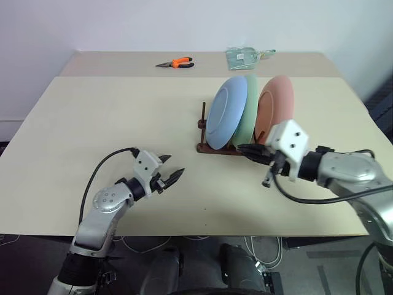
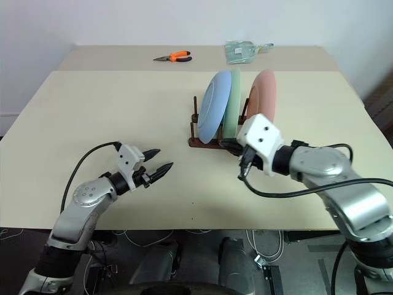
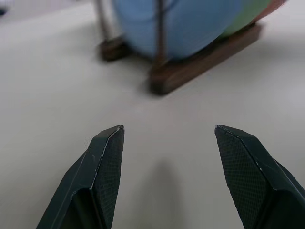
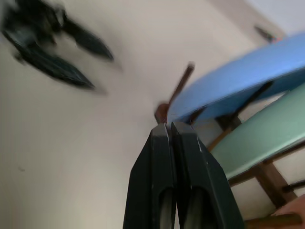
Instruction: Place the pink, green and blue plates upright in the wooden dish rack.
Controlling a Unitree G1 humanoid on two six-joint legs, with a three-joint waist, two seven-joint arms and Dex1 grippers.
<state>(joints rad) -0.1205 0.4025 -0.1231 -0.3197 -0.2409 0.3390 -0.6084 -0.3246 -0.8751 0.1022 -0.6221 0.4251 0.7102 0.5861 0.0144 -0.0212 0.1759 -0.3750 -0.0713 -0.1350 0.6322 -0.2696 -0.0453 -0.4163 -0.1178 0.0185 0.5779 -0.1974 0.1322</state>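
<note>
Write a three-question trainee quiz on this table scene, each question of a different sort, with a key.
1. True or false: the blue plate, green plate and pink plate all stand upright in the wooden dish rack.
2. Which plate is nearest the rack's empty pegs? A pink, B green, C blue.
3. Fill in: the left gripper is ____, the right gripper is ____.

Key: 1 true; 2 C; 3 open, shut.

left tool [image 4: 52, 43]: blurred | pink plate [image 4: 290, 212]: cut off | package [image 1: 244, 57]: contents unreadable
</note>
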